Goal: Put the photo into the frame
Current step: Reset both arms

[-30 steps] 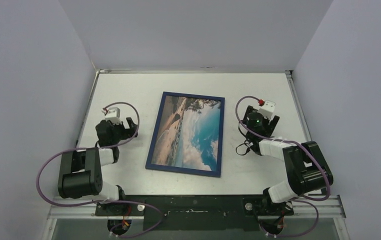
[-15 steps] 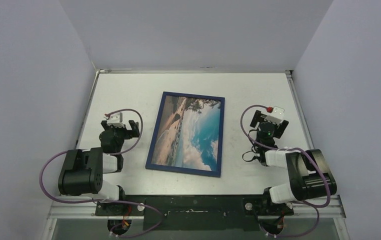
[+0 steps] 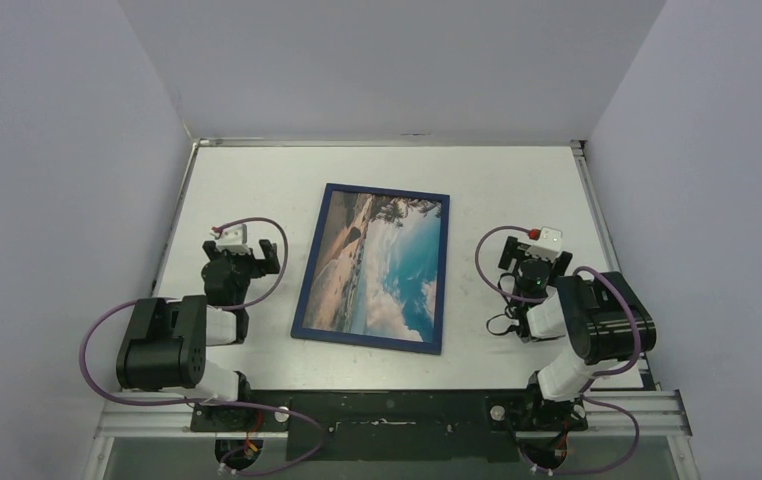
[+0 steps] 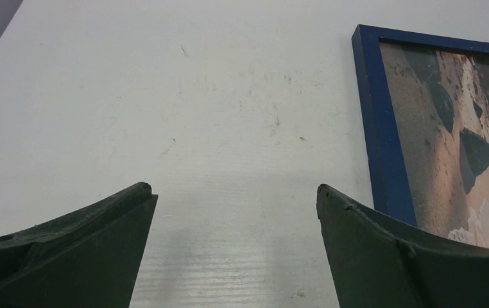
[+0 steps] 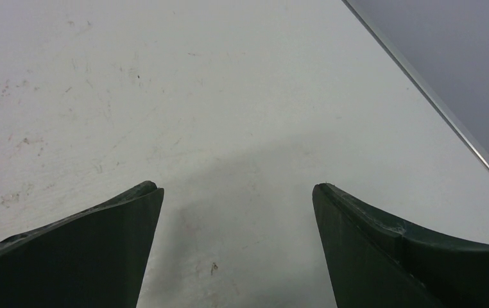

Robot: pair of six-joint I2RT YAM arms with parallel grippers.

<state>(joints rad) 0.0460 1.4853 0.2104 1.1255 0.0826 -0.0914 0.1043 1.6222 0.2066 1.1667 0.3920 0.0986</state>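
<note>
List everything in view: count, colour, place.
frame: 1, navy blue, flat at table centre, between the arms
photo: 1, sandy coast with blue sky, inside the frame
table: 1, white, under everything
walls: 3, pale grey, left, far and right of table
left arm: 1, black and white, left of frame
right arm: 1, black and white, right of frame
left hand: 1, dark, open and empty, beside frame's left edge
right hand: 1, dark, open and empty, over bare table
</note>
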